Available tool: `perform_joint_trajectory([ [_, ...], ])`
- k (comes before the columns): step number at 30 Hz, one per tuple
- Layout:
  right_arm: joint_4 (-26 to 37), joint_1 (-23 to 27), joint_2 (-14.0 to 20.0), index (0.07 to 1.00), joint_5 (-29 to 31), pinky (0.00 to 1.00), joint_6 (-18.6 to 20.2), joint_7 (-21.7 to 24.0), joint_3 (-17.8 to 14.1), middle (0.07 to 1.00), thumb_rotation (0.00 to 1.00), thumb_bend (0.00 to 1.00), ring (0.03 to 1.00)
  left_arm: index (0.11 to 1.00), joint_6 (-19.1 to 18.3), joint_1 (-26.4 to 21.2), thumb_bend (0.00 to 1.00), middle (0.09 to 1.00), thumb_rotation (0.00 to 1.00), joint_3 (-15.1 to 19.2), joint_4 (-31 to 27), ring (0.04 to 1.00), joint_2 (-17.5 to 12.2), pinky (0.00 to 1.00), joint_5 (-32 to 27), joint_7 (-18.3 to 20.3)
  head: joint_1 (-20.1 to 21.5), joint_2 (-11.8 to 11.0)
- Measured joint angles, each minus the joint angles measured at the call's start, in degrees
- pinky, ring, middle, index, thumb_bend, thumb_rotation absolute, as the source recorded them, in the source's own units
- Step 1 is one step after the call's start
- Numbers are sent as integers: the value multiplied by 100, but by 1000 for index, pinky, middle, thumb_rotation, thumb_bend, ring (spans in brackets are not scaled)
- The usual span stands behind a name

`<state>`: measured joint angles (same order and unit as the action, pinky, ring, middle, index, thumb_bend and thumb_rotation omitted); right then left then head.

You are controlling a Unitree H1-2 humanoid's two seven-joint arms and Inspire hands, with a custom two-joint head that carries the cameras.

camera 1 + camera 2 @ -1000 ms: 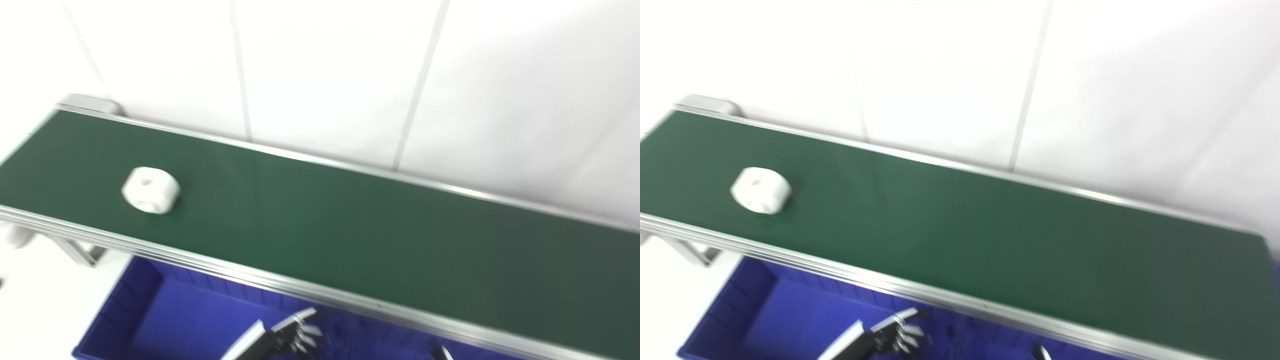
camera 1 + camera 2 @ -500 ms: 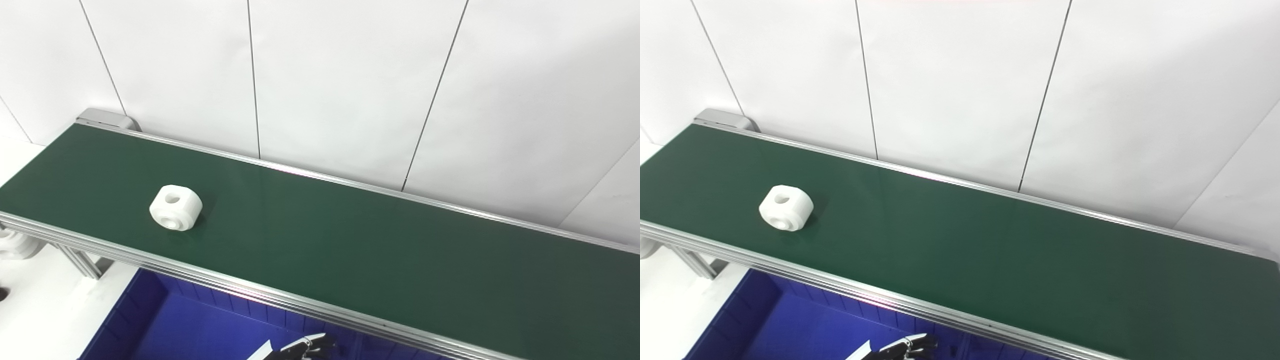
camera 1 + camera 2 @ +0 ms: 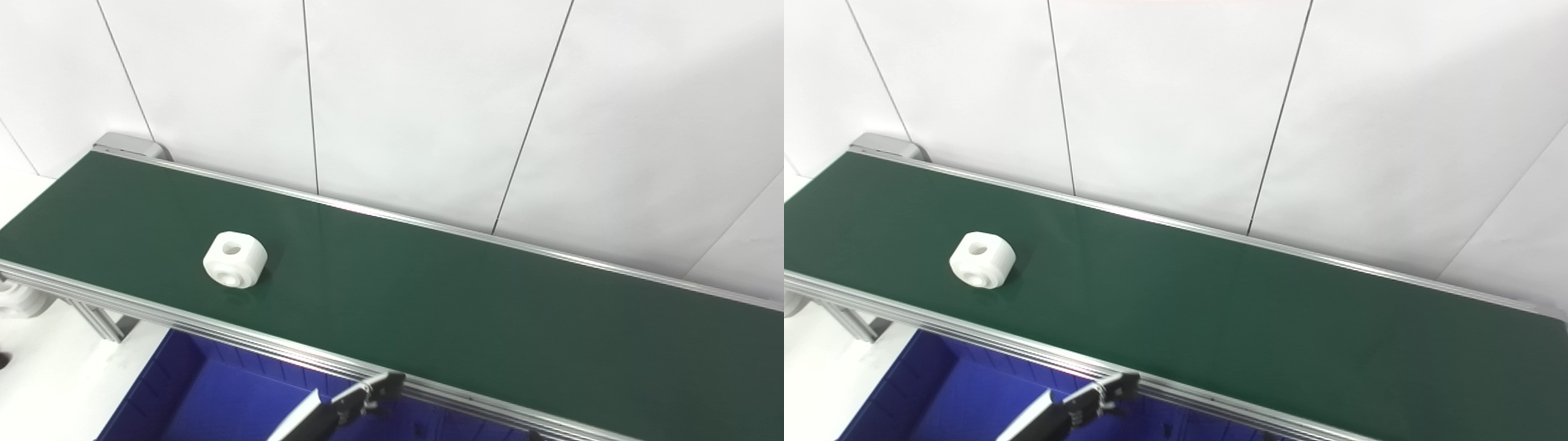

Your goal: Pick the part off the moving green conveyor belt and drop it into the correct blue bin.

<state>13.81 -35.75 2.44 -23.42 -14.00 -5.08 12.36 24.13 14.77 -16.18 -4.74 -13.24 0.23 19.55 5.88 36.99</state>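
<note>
While the white part point(image 3: 234, 267) rides the green conveyor belt point(image 3: 429, 306) toward its right end, my left hand point(image 3: 366, 397) waits at the belt's near rail above the blue bin point(image 3: 184, 398), holding nothing; whether its fingers are spread I cannot tell. If I reach late, I could miss the moving part. Since half a second ago, it has drifted rightward and my hand has risen.

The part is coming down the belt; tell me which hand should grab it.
Left, probably. The left hand is raised at the conveyor belt's near rail, on the white part's side. The right hand is barely in view.
</note>
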Motion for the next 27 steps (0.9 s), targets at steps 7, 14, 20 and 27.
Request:
perform_joint_trajectory([
  [7, 247, -10, -63, 949, -14, 861, 203, 98, 20, 931, 282, 728, 911, 947, -504, -423, 766, 954, 516, 278, -807, 928, -168, 900, -124, 39, 211, 370],
  [14, 427, -32, -107, 948, 36, 846, 346, 134, 31, 929, 291, 726, 900, 946, -872, -1402, 704, 942, 502, 704, -907, 901, -256, 845, 115, 24, 132, 616],
  [20, 426, -20, -101, 945, 36, 869, 364, 143, 33, 924, 319, 733, 906, 953, -1072, -1995, 731, 937, 465, 975, -493, 893, -506, 835, 390, 23, -17, 581],
  [27, 413, 69, -88, 942, 59, 871, 363, 158, 52, 920, 308, 733, 903, 957, -1148, -2460, 736, 944, 370, 1142, 359, 922, -723, 867, 710, 17, -70, 537],
])
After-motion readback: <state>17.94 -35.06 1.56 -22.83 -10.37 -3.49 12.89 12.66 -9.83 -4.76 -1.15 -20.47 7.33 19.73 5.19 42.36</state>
